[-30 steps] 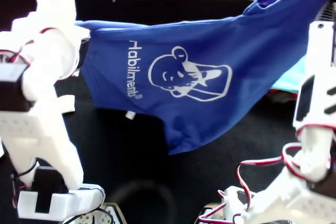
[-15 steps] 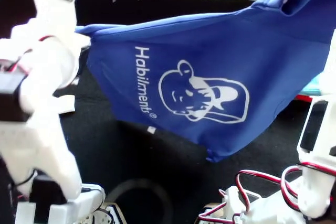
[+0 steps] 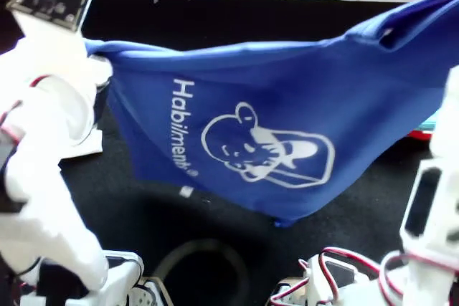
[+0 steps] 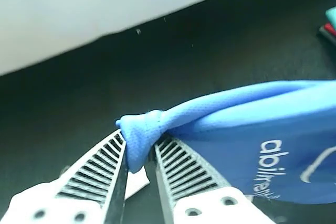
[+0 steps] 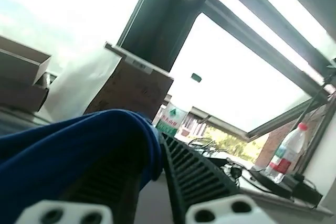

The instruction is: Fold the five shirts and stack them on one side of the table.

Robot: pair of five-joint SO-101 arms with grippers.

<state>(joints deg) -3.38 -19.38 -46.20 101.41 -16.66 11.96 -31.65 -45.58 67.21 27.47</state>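
Two robot arms hold a blue shirt (image 3: 287, 127) stretched in the air above the black table (image 3: 215, 19).
The left gripper (image 4: 137, 148) is clamped tight on one bunched corner of the shirt. The right gripper (image 5: 157, 148) pinches a fold at the opposite end, higher over the table. The white printed front faces the overhead camera and sags between them above the table's middle.

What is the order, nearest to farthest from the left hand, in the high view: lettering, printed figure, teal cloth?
From the left hand:
1. White lettering, by the blue shirt's gripped corner.
2. Printed figure, mid-shirt.
3. Teal cloth, far right edge.
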